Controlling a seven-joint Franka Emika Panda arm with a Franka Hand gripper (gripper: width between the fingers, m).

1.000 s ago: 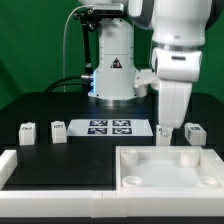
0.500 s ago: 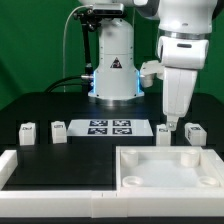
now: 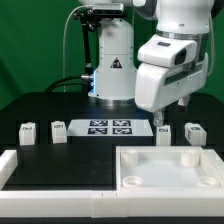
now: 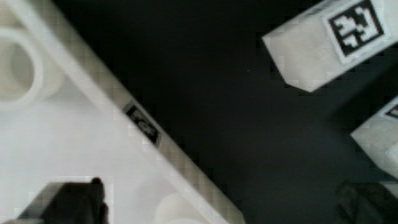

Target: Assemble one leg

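Note:
Four small white legs with square tags stand on the black table: two at the exterior view's left and two at its right. My gripper hangs above the right pair, touching neither. In the wrist view my gripper is open and empty, one dark fingertip over the white panel. A tagged leg and the edge of another lie beyond it.
The large white square panel with round corner holes lies at the front right; its edge shows in the wrist view. The marker board lies mid-table. A white raised border runs along the front left. The robot base stands behind.
The gripper has risen from just above the right legs and turned about its upright axis, its body swinging toward the exterior view's left. The legs and the panel have not moved.

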